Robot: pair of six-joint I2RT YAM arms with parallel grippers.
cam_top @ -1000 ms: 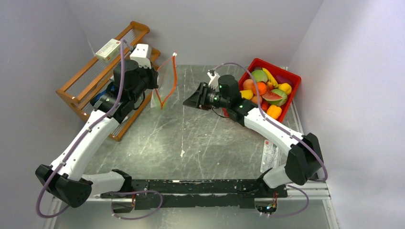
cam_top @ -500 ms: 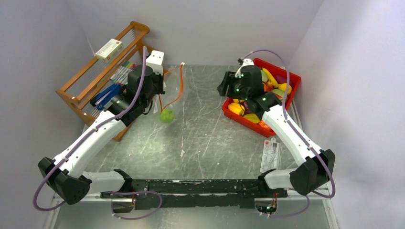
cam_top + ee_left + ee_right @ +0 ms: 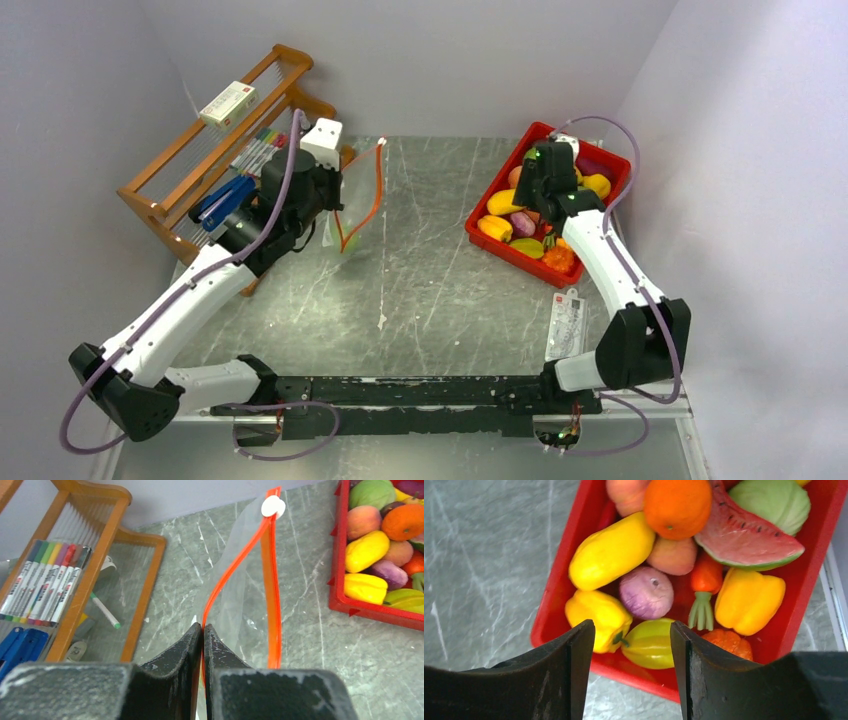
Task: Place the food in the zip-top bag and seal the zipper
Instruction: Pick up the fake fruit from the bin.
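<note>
Clear zip-top bag [image 3: 239,602] hangs pinched in left hand [image 3: 202,627].

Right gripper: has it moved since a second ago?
Yes. The right gripper has swung right from mid-table, away from the wooden rack, and now hangs open above the red tray of food.

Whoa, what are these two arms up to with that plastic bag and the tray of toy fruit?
They are packing toy food into a zip-top bag. The left gripper is shut on the bag's orange-red zipper edge, holding the bag up near the wooden rack with its mouth gaping. The right gripper hovers open above the red tray of toy food, holding nothing. A green piece shows low in the bag; the zipper is not yet sealed.
</note>
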